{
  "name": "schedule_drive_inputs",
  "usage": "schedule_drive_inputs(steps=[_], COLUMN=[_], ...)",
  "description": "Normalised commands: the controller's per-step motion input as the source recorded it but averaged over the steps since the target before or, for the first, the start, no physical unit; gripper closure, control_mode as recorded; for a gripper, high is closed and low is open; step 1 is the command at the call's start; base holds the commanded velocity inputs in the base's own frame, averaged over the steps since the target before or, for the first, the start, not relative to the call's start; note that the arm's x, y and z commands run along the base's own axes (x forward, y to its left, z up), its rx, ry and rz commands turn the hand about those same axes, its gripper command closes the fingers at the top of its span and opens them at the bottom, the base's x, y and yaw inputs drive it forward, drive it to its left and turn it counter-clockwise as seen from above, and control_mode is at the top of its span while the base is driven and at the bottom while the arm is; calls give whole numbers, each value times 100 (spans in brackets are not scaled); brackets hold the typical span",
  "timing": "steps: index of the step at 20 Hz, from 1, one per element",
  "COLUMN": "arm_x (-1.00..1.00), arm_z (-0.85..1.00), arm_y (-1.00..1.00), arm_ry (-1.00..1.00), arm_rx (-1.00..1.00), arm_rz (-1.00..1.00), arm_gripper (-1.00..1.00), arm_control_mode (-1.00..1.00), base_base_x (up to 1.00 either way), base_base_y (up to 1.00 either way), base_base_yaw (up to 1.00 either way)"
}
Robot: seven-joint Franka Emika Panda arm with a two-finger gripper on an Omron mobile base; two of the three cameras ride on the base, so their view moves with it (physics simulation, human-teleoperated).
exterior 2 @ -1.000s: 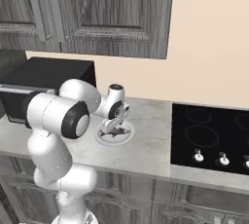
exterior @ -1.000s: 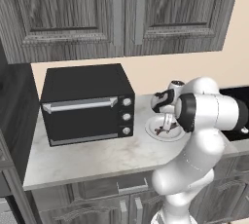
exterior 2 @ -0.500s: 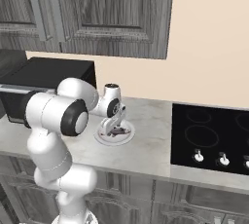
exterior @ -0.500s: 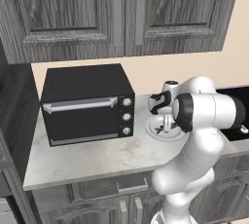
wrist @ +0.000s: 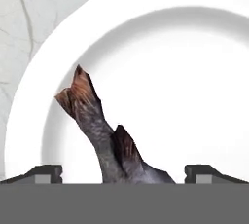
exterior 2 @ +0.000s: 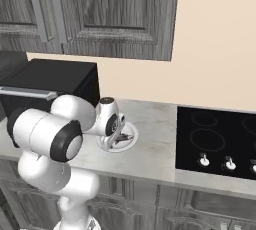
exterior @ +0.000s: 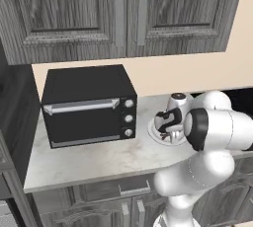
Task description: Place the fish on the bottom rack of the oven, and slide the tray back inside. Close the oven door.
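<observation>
In the left base view, a black toaster oven (exterior: 88, 105) stands at the left of the pale marble counter (exterior: 89, 159), under dark wood wall cabinets (exterior: 118, 14). To its right lies a white plate (exterior: 159, 134), and the gripper (exterior: 169, 133) reaches down onto it from the white arm (exterior: 212, 130).

In the right base view the toaster oven (exterior 2: 47, 84) sits at the far left, the plate (exterior 2: 120, 144) is in the middle of the counter (exterior 2: 150, 146) with the gripper (exterior 2: 120, 138) low over it, and a black cooktop (exterior 2: 216, 141) lies well to the right.

In the hand view the fish (wrist: 104, 133) lies on the plate (wrist: 170, 72), its tail fin pointing up and left and its body running down between the two fingertips (wrist: 46, 173). The tips stand wide apart, one on either side of the fish, and touch nothing; the gripper (wrist: 124, 174) holds nothing.
</observation>
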Motion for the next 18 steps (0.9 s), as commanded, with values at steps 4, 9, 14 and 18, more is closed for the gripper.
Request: schedule_drive_inputs(steps=[4,9,14,18], arm_x=[9,-34,-61,-87], arm_z=[-19,75,100,100], arm_y=[0,-1,0,0], arm_ry=[-5,-22,-20,-7], arm_rx=[0,0,0,-1], arm_rz=[8,21,21,20], arm_gripper=[100,100,100,100], arm_control_mode=[-100,-100,-100,-100], base_base_x=[0,0,0,0], base_base_y=[0,0,0,0], base_base_yaw=[0,0,0,0])
